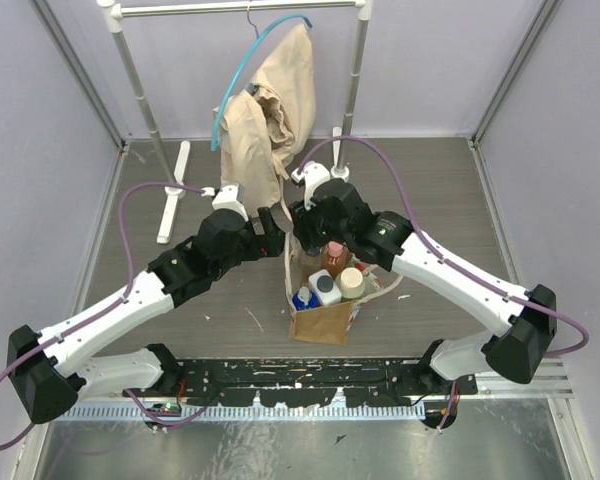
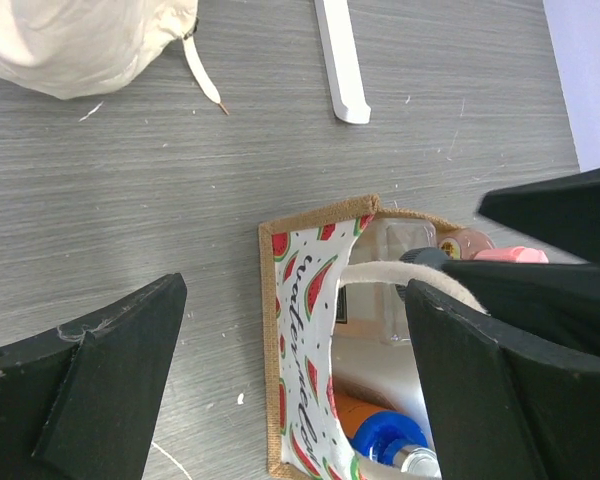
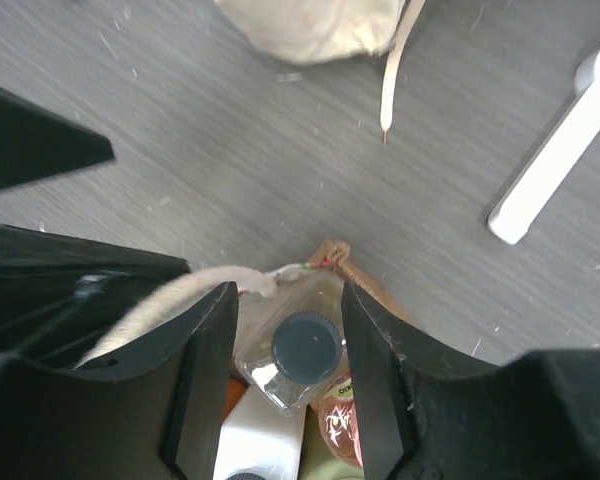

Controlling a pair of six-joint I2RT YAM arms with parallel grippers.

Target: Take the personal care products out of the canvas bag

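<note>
The canvas bag [image 1: 322, 322] stands upright mid-table with several personal care products in it: an amber bottle with a pink cap [image 1: 334, 254], a cream-capped one [image 1: 352, 282], a white one [image 1: 326, 288] and a blue-capped one [image 1: 303, 298]. My left gripper [image 1: 277, 232] is open; in the left wrist view [image 2: 295, 370] its fingers straddle the bag's watermelon-print wall [image 2: 300, 330], one finger [image 2: 500, 380] inside by the rope handle [image 2: 400, 272]. My right gripper [image 1: 318, 232] is open, its fingers [image 3: 205, 380] on either side of the clear bottle's dark cap [image 3: 306, 348] at the bag's far end.
A white garment rack stands at the back with a beige cloth [image 1: 270, 110] hanging down to the table just behind the bag. Its white feet [image 1: 173, 190] lie on the table, also in the left wrist view [image 2: 342, 60] and right wrist view [image 3: 555, 160].
</note>
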